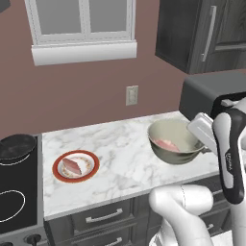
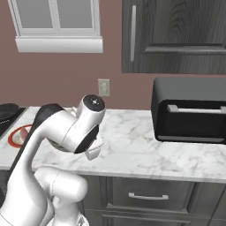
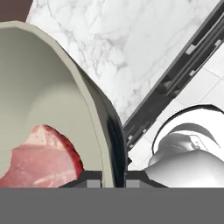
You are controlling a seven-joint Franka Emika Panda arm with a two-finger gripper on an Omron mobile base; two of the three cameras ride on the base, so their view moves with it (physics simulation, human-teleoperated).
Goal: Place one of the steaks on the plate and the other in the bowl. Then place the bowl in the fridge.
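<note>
The end effector [image 3: 113,179] is clenched on the bowl's [image 1: 174,142] rim, 1 finger inside the wall and 1 outside, as the hand view shows. In the left base view the bowl sits at about 3 o'clock on the worktop [image 1: 122,158], near its front edge, apparently a little raised at the gripped side, though I cannot tell if it is clear of the surface. 1 steak [image 3: 37,157] lies inside it. The other steak [image 1: 71,165] rests on the plate [image 1: 89,170] at about 9 o'clock, well apart from the bowl. Both placements look done, so the step in hand is carrying the bowl to the fridge. The next move calls for lifting level so the steak stays in, then turning the base toward the fridge.
</note>
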